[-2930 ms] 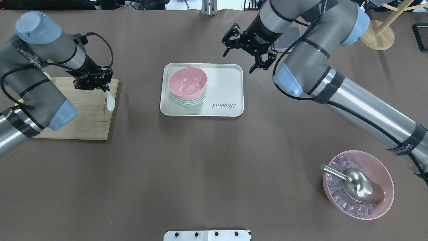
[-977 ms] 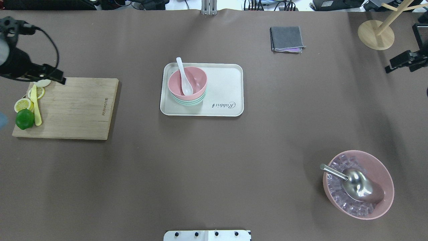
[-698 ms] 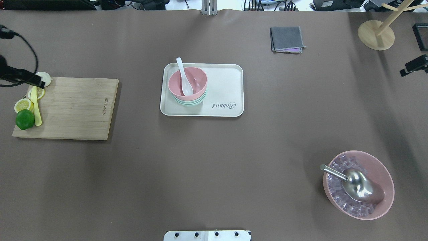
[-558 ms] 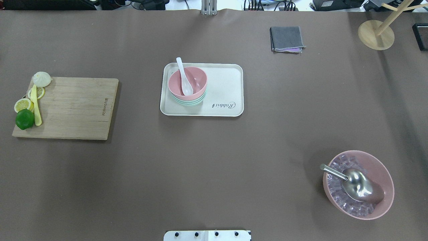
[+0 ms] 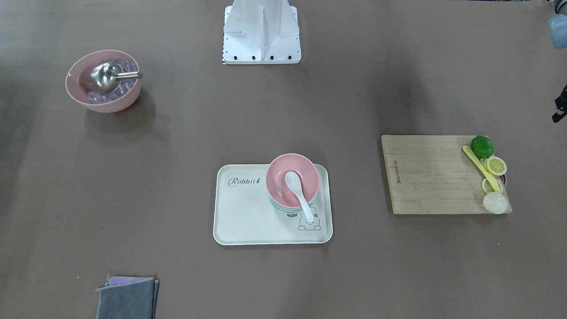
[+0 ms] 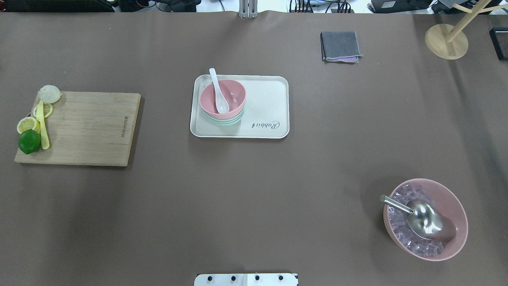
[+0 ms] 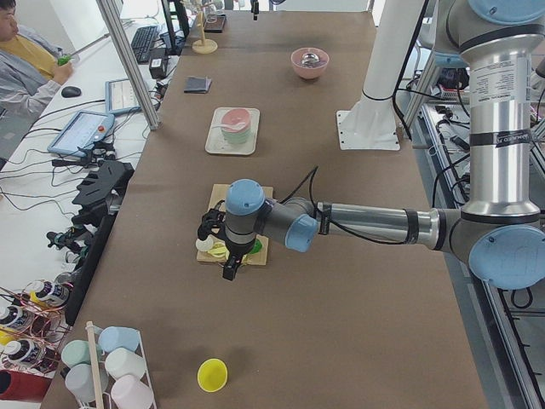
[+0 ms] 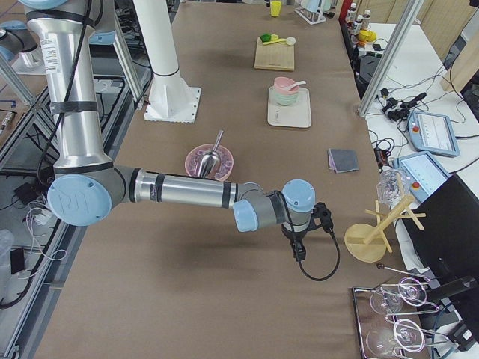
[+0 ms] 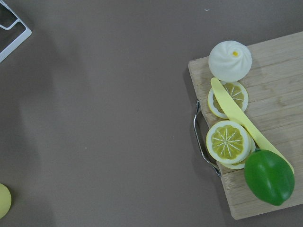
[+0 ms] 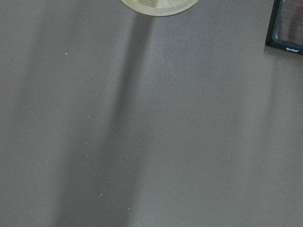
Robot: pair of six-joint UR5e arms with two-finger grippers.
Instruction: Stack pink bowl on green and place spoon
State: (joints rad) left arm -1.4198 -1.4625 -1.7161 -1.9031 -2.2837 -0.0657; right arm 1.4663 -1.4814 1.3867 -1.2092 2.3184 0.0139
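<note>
Overhead exterior — spoon (image 6: 218, 90) in pink bowl (image 6: 235, 97), handle aimed at top edge, left pincer (image 7: 232, 266), right pincer (image 8: 299, 250) — cannot tell

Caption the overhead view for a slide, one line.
Pink bowl stacked on green bowl on the tray, white spoon resting in it, handle over the rim.

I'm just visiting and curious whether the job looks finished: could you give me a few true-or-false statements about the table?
1. The pink bowl sits stacked on the green bowl. True.
2. The spoon lies flat on the tray beside the bowls. False: its scoop end rests inside the pink bowl, with the handle over the rim.
3. A lime sits on the board. True.
4. The ice bowl holds a white spoon. False: it holds a metal scoop.
</note>
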